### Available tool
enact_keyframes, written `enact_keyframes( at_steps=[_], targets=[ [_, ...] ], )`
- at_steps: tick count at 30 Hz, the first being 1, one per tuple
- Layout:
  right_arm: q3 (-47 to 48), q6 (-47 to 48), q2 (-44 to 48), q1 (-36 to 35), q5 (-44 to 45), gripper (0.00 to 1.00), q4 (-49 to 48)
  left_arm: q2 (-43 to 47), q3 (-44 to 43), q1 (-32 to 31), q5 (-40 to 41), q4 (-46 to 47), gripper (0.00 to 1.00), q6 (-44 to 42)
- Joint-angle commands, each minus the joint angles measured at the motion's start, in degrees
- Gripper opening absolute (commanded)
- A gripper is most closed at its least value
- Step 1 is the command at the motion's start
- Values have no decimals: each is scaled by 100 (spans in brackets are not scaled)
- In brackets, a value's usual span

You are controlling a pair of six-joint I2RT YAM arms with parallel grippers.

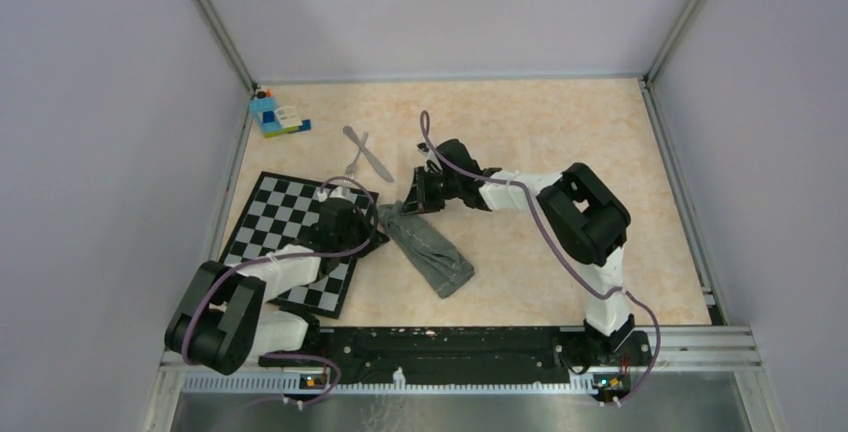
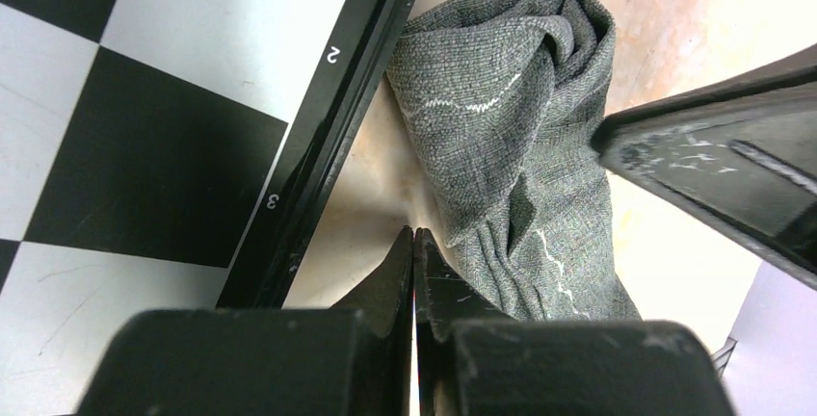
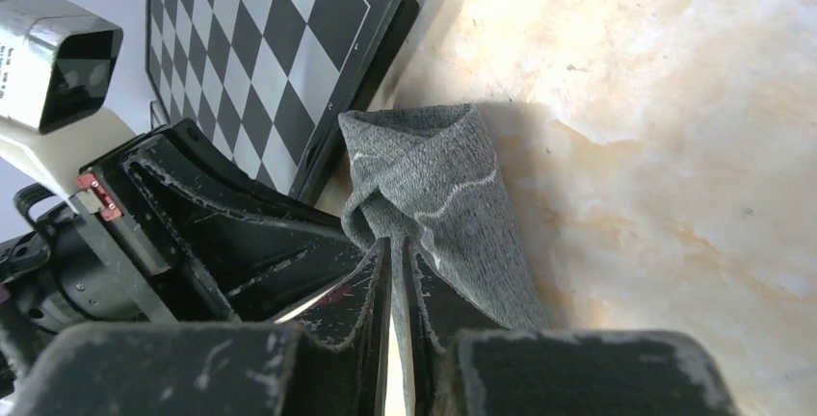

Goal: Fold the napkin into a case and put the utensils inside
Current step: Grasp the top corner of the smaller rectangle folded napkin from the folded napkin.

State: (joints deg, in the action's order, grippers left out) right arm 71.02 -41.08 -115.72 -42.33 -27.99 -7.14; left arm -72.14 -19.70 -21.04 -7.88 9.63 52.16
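Gripping the napkin (image 1: 432, 249), a bunched strip just beside the checkered mat (image 1: 270, 214): right gripper (image 3: 395, 262) pinched shut on its far end, left gripper (image 2: 414, 243) closed at the edge, hold unclear. Flatten before creasing, pocket mouth toward the utensils (image 1: 366, 153).

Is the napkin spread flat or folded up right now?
Folded: the napkin lies as a narrow, bunched strip beside the checkered mat.

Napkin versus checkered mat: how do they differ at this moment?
The napkin is plain dark grey; the checkered mat is black-and-white squares. The napkin is bunched into a wrinkled narrow strip; the mat lies flat. The napkin covers far less table than the mat. Both lie on the table, side by side.
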Motion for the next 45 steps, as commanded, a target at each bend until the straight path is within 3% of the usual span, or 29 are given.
enact_keyframes(
  at_steps=[1,11,19,21,25,31,35,39,45],
  targets=[
    [334,25,-187,-177,-42,8,-205,-157,-39,-4,71,198,0,-135],
    [672,-371,-806,-785,133,3,-580,-626,-282,-74,-37,477,0,-210],
    [-352,-496,-388,-383,686,9,-922,-815,-534,-331,24,331,0,-417],
    [-703,-356,-103,-271,737,15,-889,-650,-507,-328,-16,187,3,-492],
    [-1129,-152,248,-83,202,23,-1104,12,-389,-322,13,-262,21,-630],
    [-1316,14,648,-82,104,24,-903,832,-363,-296,347,-835,28,-834],
    [-1434,70,785,-74,157,19,-989,440,-667,-296,-216,-637,29,-1021],
    [-1342,78,842,-39,173,0,-886,-155,-928,-348,-596,-361,25,-946],
    [-1117,91,443,-80,344,0,-965,-758,-1100,-508,-610,65,23,-896]
  ],
)
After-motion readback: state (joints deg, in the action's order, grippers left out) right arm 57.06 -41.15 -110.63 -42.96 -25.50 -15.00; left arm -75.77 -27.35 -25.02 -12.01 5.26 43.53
